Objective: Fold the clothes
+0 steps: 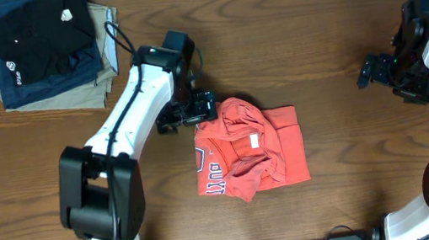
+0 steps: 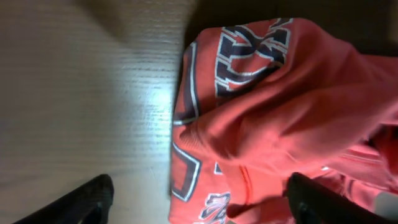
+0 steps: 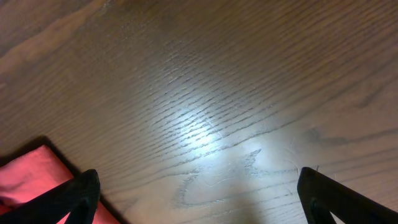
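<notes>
- At the tips of the left gripper lies one coral-red T-shirt, bunched into a rough rectangle. The gripper's two fingers are spread and grasp nothing.
- Well apart from the shirt, the right gripper hangs over the wooden table with its fingers released wide.
- Far behind the left gripper sits one stack of folded garments.

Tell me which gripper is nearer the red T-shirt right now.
Left. The left gripper hovers open at the red T-shirt, by its upper-left edge; the right gripper is well off to its right, not touching it.
</notes>
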Robot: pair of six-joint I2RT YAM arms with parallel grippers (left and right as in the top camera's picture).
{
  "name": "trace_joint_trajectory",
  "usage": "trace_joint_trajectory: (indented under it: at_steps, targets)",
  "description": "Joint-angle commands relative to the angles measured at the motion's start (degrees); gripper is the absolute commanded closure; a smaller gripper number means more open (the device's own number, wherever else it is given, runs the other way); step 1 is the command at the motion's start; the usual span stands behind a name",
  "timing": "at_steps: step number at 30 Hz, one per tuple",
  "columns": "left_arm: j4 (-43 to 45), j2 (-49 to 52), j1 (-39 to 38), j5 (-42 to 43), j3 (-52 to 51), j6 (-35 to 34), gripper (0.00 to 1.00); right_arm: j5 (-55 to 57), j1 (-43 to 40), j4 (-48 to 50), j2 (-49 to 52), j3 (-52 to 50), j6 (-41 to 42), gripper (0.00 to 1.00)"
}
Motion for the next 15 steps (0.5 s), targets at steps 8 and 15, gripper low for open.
trace_joint_trajectory:
  at_steps: [8, 15]
  targets:
    - [1.57, 4.96, 0.09, 5.38, -0.17, 6.01, 0.33, -0.22, -0.04, 0.00, -0.37, 0.33, 0.20, 0.01]
    - [2.62, 4.94, 0.02, 5.42, -0.15, 5.95, 0.74, -0.22, -0.04, -0.02, -0.37, 0.33, 0.20, 0.01]
